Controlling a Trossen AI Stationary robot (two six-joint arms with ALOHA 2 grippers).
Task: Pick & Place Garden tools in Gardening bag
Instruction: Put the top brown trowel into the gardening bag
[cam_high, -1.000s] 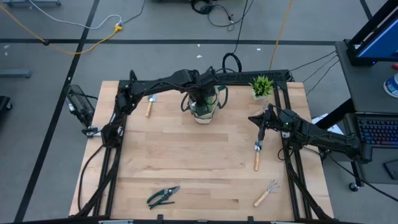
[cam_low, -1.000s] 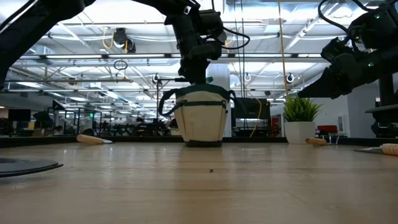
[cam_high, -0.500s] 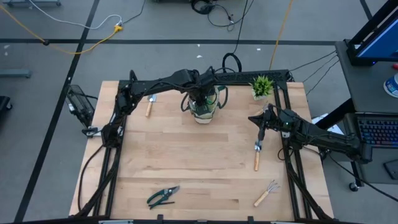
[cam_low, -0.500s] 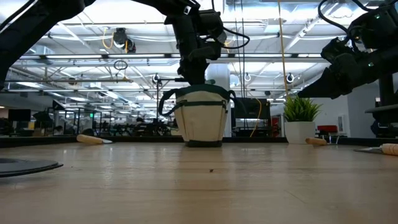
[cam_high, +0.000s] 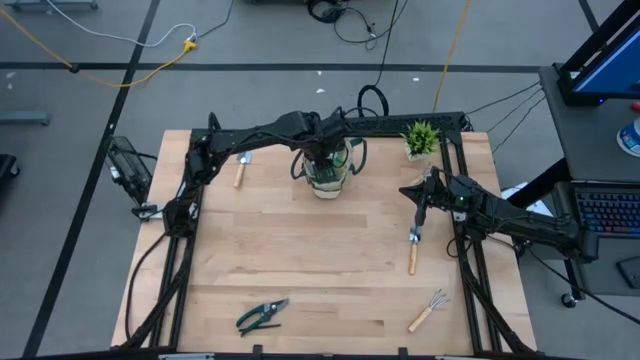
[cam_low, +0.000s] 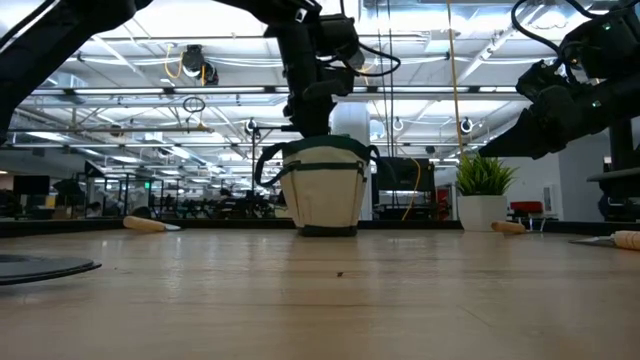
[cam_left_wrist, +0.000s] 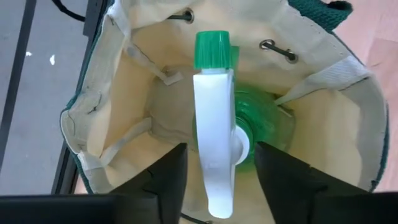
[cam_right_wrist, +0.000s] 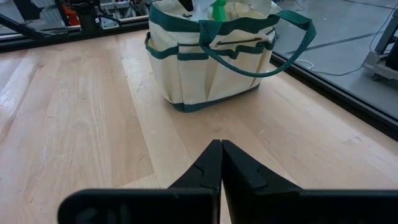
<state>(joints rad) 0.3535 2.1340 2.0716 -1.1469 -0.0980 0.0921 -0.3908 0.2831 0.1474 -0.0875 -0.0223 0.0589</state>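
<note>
The beige gardening bag (cam_high: 327, 172) with dark green trim stands on its base at the table's far middle. It also shows in the low view (cam_low: 325, 195) and the right wrist view (cam_right_wrist: 211, 56). A green spray bottle (cam_left_wrist: 214, 124) with a white head stands inside the bag, head up. My left gripper (cam_left_wrist: 221, 148) hangs over the bag's mouth, pointing down. It is open, one finger on each side of the white head, with a gap on both sides. My right gripper (cam_right_wrist: 221, 146) is shut and hovers at the table's right (cam_high: 418, 192).
A wooden-handled trowel (cam_high: 413, 250) lies below my right gripper. A hand rake (cam_high: 428, 312) lies near the front right, and pruning shears (cam_high: 262, 315) near the front left. Another trowel (cam_high: 240, 170) lies far left. A potted plant (cam_high: 421, 138) stands far right.
My left gripper has opened wider over the bag without leaving its place. The bag and my right gripper have stayed where they were.
</note>
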